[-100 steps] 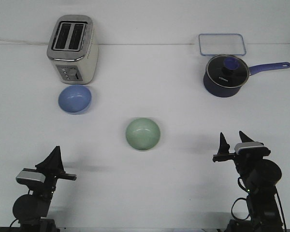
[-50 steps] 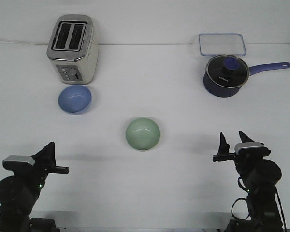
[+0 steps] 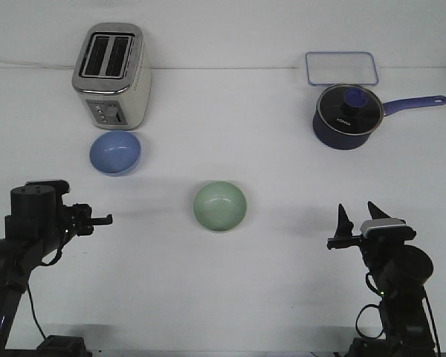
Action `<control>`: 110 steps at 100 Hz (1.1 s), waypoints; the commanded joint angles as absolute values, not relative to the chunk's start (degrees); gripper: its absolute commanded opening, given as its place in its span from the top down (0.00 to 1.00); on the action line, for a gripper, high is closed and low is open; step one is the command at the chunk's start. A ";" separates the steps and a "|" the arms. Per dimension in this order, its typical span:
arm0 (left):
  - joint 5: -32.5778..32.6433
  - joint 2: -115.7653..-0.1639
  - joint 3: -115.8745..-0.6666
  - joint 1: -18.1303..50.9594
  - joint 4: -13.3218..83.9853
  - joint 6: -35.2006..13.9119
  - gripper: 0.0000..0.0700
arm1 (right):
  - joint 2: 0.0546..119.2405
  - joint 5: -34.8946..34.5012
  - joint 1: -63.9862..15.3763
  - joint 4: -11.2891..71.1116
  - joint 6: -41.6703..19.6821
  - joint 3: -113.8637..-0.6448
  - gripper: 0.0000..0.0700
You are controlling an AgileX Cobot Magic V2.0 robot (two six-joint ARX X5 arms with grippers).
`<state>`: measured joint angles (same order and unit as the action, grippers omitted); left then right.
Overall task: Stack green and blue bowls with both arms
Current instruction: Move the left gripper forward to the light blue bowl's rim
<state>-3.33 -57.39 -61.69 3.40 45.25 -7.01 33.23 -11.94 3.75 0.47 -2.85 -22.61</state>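
On the white table (image 3: 282, 149) two bowls are seen, both upright and apart from each other. Green bowl (image 3: 220, 207) is placed near the middle of the table; blue bowl (image 3: 115, 152) is set farther back and to the left, just in front of the silver toaster (image 3: 111, 74), close to it but contact cannot be told. Left gripper (image 3: 104, 219) is held at the left side, above the table surface, its tip pointed toward the centre; it is seen edge-on, so whether its fingers are spread or closed cannot be told. Nothing is seen gripped in it. Blue bowl is located behind this gripper and slightly to its right, clearly apart; green bowl is located to its right at about the same depth, well apart. Right gripper (image 3: 359, 214) is held at the right near edge, its two dark fingers spread wide and pointed up and away, with nothing between them. Green bowl is located to its left, well apart; blue bowl is far off, across the table. At the back right a navy saucepan (image 3: 346, 117) with glass lid is seen, handle pointed right, and behind it a clear rectangular container (image 3: 341, 68), just beside the pan.
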 commanded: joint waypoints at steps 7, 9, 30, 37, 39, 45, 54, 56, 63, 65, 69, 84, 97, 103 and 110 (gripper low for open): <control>-3.40 -59.72 -62.83 3.40 45.30 -7.14 0.99 | 33.41 -11.97 3.66 -0.36 -3.44 -22.46 0.35; -3.40 -59.90 -62.83 3.40 45.19 -7.14 0.99 | 33.43 -11.97 3.66 -0.36 -3.44 -22.46 0.35; -3.40 -59.61 -62.83 3.40 43.27 -7.16 0.99 | 33.41 -11.97 3.66 -0.36 -3.44 -22.46 0.35; -3.40 -59.53 -62.83 3.38 43.18 -7.14 0.98 | 33.43 -11.97 3.66 -0.38 -3.44 -22.46 0.35; -3.40 -59.53 -62.83 3.40 43.20 -7.14 0.98 | 33.43 -11.97 3.66 -0.38 -3.44 -22.46 0.35; -3.40 -59.53 -62.83 3.38 43.27 -7.18 0.98 | 33.43 -11.97 3.66 -0.38 -3.44 -22.46 0.35; -3.40 -59.55 -62.83 3.40 43.40 -7.20 0.93 | 33.43 -11.97 3.66 -0.40 -3.44 -22.46 0.35; -3.40 -59.55 -62.83 3.38 43.40 -7.20 0.88 | 33.43 -11.94 3.66 -0.38 -3.44 -22.46 0.35; -3.40 -59.55 -62.83 3.40 43.53 -7.20 0.67 | 33.43 -11.97 3.66 -0.40 -3.44 -22.46 0.35; -3.40 -59.55 -62.85 3.38 43.62 -7.20 0.59 | 33.43 -11.94 3.66 -0.40 -3.44 -22.46 0.35; -3.40 -59.55 -62.85 3.38 43.66 -7.18 0.46 | 33.43 -11.94 3.66 -0.40 -3.44 -22.46 0.35; -3.42 -59.55 -63.07 3.38 43.59 -7.16 0.34 | 33.43 -11.97 3.66 -0.40 -3.44 -22.46 0.35; -3.40 -60.42 -64.60 3.33 43.22 -7.01 0.34 | 33.43 -11.97 3.66 -0.43 -3.46 -22.46 0.35; -3.40 -61.87 -66.35 3.11 43.24 -6.92 0.34 | 33.43 -11.97 3.66 -0.43 -3.49 -22.46 0.35; -3.42 -64.60 -69.23 2.42 43.31 -6.44 0.34 | 33.41 -11.97 3.66 -0.45 -3.66 -22.46 0.35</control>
